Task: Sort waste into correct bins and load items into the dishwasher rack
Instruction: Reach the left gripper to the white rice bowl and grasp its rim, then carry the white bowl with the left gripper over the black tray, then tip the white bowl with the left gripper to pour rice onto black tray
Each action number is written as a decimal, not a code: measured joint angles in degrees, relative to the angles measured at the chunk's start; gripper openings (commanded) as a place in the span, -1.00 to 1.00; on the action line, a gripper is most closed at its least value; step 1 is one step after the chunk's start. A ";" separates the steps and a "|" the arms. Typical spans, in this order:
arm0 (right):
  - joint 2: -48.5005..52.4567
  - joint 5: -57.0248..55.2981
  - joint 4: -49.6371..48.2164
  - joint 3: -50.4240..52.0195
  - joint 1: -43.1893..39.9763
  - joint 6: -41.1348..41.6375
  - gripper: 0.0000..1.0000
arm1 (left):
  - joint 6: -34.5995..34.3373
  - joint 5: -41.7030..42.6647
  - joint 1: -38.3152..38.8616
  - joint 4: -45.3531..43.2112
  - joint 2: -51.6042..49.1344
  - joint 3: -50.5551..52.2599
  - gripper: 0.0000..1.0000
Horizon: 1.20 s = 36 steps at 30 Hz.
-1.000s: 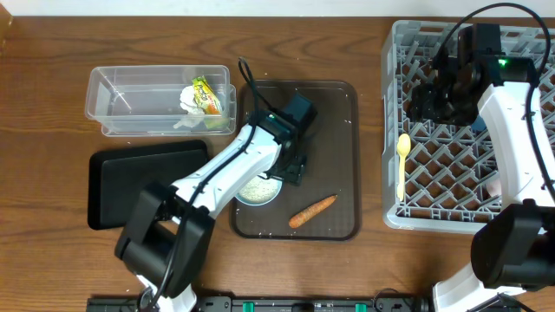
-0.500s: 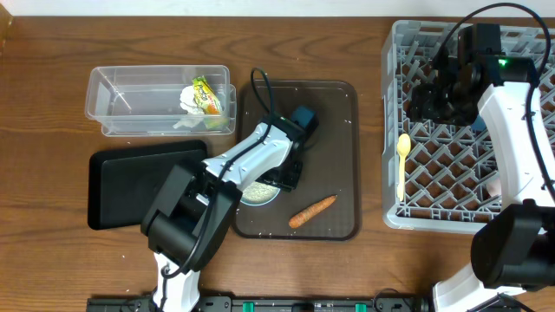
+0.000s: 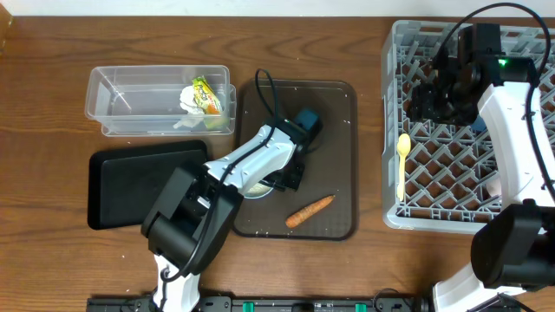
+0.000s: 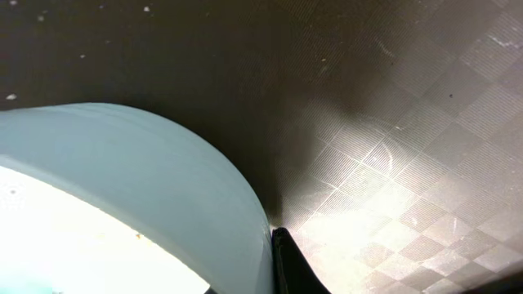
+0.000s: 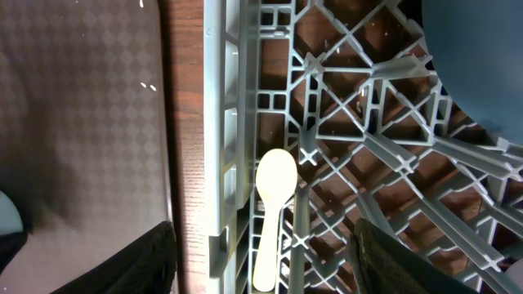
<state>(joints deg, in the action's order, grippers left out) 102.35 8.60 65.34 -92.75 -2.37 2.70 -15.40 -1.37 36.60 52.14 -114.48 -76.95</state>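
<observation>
My left gripper (image 3: 279, 179) is down on the brown serving tray (image 3: 334, 104), shut on the rim of the pale bowl (image 3: 257, 188) that holds rice. The left wrist view shows the bowl's wall (image 4: 147, 180) filling the left side, with one black finger (image 4: 288, 263) pressed against its outside. The orange carrot (image 3: 310, 211) lies on the tray just right of the bowl. The clear tub (image 3: 139, 102) holds the green-yellow wrapper (image 3: 206, 94) and white tissue (image 3: 188, 98). My right gripper (image 3: 438, 100) (image 5: 263, 238) hangs open over the grey rack (image 3: 451, 173), above the pale yellow spoon (image 5: 274, 204) (image 3: 403, 147).
The black shallow tray (image 3: 143, 182) lies left of the serving tray, in front of the tub. A dark blue plate (image 5: 482, 57) sits in the rack at the right wrist view's upper right. Loose rice grains speckle the serving tray.
The left jaws have closed onto the bowl's rim, and the left wrist has lowered. The carrot has nudged a little. The right arm has not moved.
</observation>
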 measured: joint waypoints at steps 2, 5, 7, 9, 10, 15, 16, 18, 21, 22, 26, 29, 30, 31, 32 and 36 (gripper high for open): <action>0.00 0.00 0.00 0.00 0.00 0.00 0.34 | 0.15 -1.05 0.00 1.07 0.50 -0.02 -0.88; 0.00 0.00 0.02 0.00 0.00 0.02 0.33 | 0.20 -2.71 -0.13 3.02 2.19 -0.02 -0.88; 0.00 0.00 0.04 0.00 0.00 0.00 0.34 | 0.20 -3.54 -0.50 3.19 4.28 -0.02 -0.88; 0.00 0.00 0.04 0.00 0.00 0.00 0.33 | 0.20 -3.82 -1.31 3.26 7.21 -0.02 -0.88; 0.00 0.00 0.07 0.00 0.00 0.00 0.34 | 0.13 -3.91 -1.92 3.34 8.92 -0.02 -0.88; 0.00 0.00 0.13 0.00 0.00 0.00 0.33 | -0.50 -2.75 -8.22 3.63 17.09 -0.39 -0.87; 0.00 0.00 0.13 0.00 0.00 0.00 0.33 | -0.70 -2.05 -9.77 3.65 18.18 -0.46 -0.88; 0.00 0.00 0.13 0.00 0.00 0.00 0.33 | -0.90 0.28 -13.66 3.65 20.13 -0.61 -0.88; 0.00 -0.02 0.15 0.00 0.00 0.00 0.33 | -1.05 5.79 -20.87 3.69 21.90 -0.66 -0.88; 0.00 -0.02 0.15 0.00 0.00 0.00 0.33 | -0.90 7.93 -23.50 3.69 22.05 -0.66 -0.88; 0.00 -0.04 0.22 0.00 0.00 0.00 0.33 | 1.31 18.49 -32.92 2.19 22.12 0.61 -0.88; 0.00 -0.09 0.48 0.00 0.00 0.00 0.33 | 3.72 26.95 -39.47 -0.92 22.12 4.17 -0.88; 0.00 -0.09 0.50 0.00 0.00 0.00 0.33 | 4.85 30.60 -42.16 -2.56 22.12 6.23 -0.88; 0.00 -0.07 0.57 0.00 0.00 0.00 0.33 | 5.62 33.55 -44.50 -3.74 22.12 8.09 -0.88; 0.00 -0.09 0.59 0.00 0.00 0.00 0.33 | 6.54 36.37 -46.71 -5.07 22.12 9.77 -0.88; 0.00 -0.09 0.59 0.00 0.00 0.00 0.33 | 9.97 50.05 -56.19 -11.80 22.12 17.16 -0.88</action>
<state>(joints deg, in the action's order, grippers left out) 102.35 8.51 65.93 -92.75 -2.37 2.70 -5.43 48.69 -19.59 40.34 -92.36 -59.79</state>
